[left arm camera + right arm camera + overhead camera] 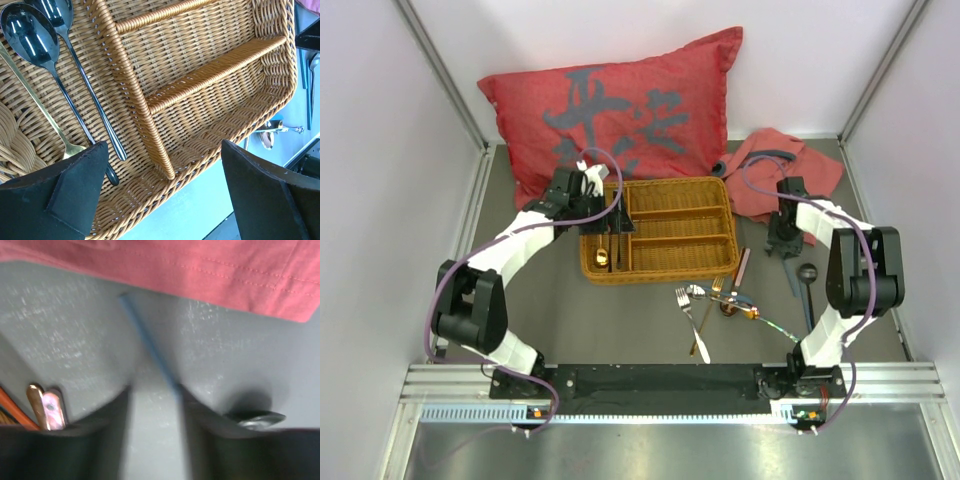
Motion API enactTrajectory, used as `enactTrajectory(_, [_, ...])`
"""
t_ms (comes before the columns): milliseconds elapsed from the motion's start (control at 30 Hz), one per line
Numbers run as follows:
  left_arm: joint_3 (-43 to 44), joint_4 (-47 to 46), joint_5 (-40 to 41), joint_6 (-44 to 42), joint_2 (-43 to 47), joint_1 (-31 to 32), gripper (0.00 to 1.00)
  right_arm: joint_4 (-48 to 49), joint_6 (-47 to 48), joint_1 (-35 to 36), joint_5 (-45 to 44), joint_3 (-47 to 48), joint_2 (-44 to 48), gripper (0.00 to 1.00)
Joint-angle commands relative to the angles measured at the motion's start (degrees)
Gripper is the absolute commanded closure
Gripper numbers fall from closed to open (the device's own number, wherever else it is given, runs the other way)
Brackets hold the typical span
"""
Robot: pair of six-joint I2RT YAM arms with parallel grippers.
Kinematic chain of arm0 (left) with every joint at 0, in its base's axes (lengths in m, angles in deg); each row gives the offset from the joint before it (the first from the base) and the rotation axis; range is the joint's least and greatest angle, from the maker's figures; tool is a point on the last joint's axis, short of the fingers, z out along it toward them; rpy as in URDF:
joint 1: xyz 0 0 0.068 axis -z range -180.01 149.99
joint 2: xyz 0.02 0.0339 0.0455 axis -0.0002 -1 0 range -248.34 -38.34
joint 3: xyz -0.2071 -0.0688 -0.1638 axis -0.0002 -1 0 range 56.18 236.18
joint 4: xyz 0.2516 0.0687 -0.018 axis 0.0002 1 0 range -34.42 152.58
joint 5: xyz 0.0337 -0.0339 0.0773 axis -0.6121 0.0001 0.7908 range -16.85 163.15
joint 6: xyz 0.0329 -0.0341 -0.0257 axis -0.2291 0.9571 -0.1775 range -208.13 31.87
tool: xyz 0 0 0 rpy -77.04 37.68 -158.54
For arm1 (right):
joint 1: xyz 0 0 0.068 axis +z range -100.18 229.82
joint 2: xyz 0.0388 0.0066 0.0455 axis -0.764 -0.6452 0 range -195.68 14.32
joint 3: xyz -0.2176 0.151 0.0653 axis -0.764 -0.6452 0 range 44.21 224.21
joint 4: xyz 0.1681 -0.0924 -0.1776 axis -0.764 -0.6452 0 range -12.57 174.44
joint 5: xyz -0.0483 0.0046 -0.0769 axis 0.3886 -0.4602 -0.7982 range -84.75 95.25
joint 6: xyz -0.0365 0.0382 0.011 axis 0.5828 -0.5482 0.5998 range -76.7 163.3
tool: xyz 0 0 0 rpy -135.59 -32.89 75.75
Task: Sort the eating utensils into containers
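While the left end effector [162, 145] is hanging wide open and empty over the tray [135, 85], the right end effector [154, 396] is straddling, half open and gripping nothing yet, a blue utensil [145, 340] lying on the table [75, 330] beside the red cloth [200, 265], off-centre in the gap and so likely risking a skid or pivot out.

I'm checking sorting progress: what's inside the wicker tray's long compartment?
Two dark spoons and a gold utensil; its head is hidden behind a finger of the left gripper.
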Motion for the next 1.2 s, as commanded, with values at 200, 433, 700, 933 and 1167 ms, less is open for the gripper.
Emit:
enactTrajectory(200, [1.8, -1.3, -1.8, 0.7, 3.8, -0.4, 0.02, -0.3, 1.5, -0.3, 6.6, 1.8, -4.8, 1.0])
enactTrajectory(433, [1.8, -5.8, -7.3, 4.8, 3.8, -0.4, 0.02, -1.1, 2.1, -0.3, 8.1, 2.8, 2.7, 1.0])
enactTrajectory(700, [0.3, -17.3, -17.4, 12.7, 2.5, 0.4, 0.03, -4.3, 1.2, 0.1, 13.7, 7.1, 14.8, 1.0])
enactTrajectory(933, [1.4, -24.3, -18.5, 16.7, 1.0, 6.1, 0.04, -4.4, -3.1, 5.1, 19.2, 10.9, 21.2, 1.0])
enactTrajectory(1167, [4.2, -27.8, -16.6, 19.0, -1.9, 13.3, 0.08, 4.3, -12.0, 12.6, 30.5, 11.4, 22.7, 1.0])
